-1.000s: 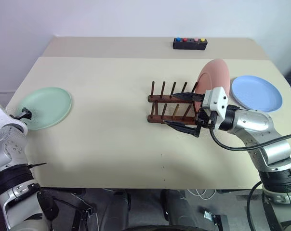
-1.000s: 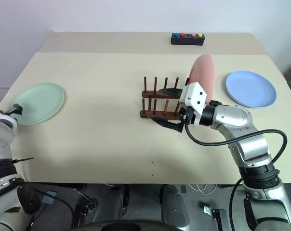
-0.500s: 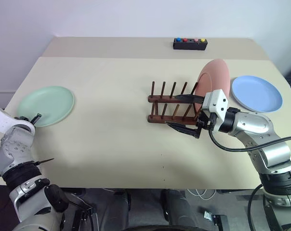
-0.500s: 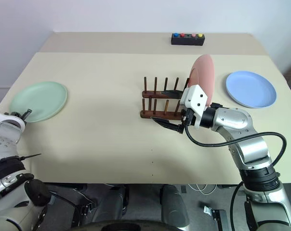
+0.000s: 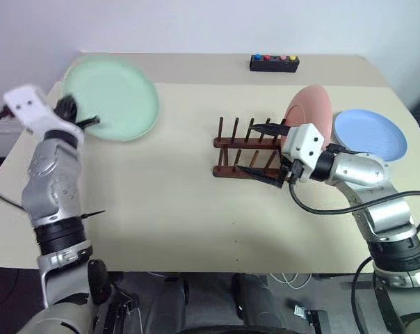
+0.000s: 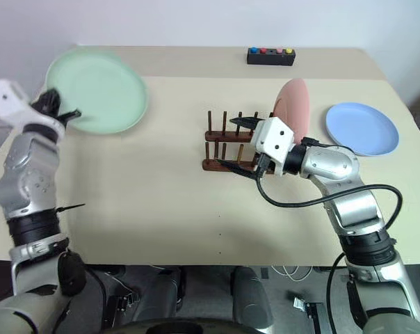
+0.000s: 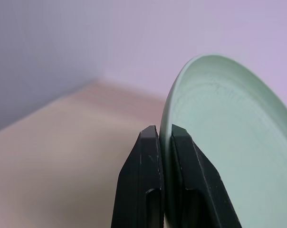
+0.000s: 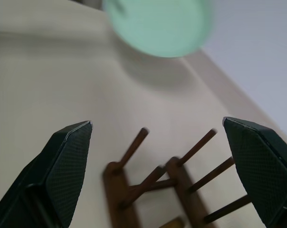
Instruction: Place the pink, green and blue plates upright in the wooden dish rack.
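Left gripper (image 7: 165,137) clamps the green plate (image 5: 111,97) by its rim, raised left of the rack (image 5: 248,149) for slotting; right gripper (image 5: 272,153) gapes empty, straddling the rack.

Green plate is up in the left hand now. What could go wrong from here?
1. The left hand pinches the green plate at its rim alone, so the plate could swing or slip on the way.
2. The open right hand sits right at the wooden dish rack, likely blocking the free slots.
3. The pink plate stands upright at the rack's right end; a bump could tip it.
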